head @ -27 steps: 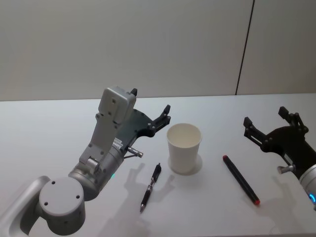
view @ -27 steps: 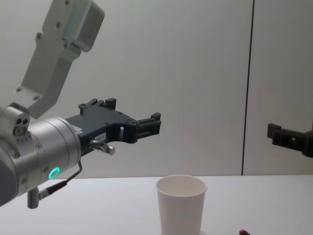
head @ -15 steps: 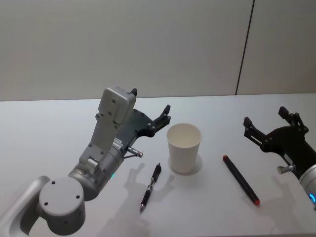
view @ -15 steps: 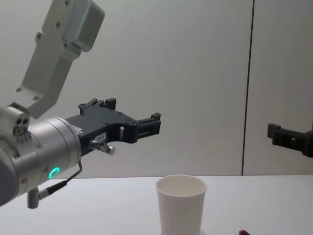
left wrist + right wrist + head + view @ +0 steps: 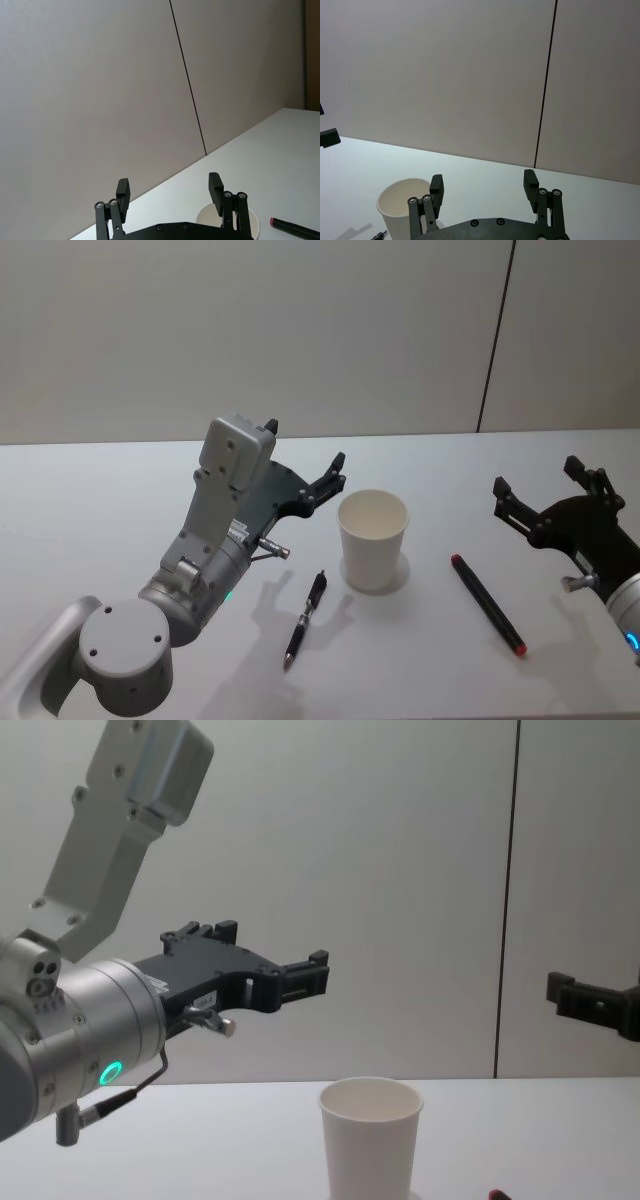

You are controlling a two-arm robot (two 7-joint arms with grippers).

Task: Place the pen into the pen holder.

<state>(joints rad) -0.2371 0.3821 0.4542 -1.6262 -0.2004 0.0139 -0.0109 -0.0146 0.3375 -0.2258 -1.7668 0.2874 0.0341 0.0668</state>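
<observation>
Fingers [image 5: 215,186] stand wide on left gripper [image 5: 169,186] and right gripper [image 5: 482,182], both empty above the table [image 5: 100,500], flanking the pen holder [image 5: 373,538]; black pen [image 5: 305,618] lies beside it, likely the nearer pick.

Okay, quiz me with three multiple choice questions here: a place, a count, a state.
1. Where is the red-tipped pen?
A. on the table, right of the pen holder
B. inside it
C. in a gripper

2. How many pens lie outside the pen holder?
A. one
B. two
C. three

3. How are the left gripper and right gripper?
A. left shut on a pen
B. right shut on the cup
C. both open, empty

Answers: 1 A, it lies flat there. 2 B, it plus the black pen left of the holder. 3 C, wrist views show jaws apart, nothing between.
</observation>
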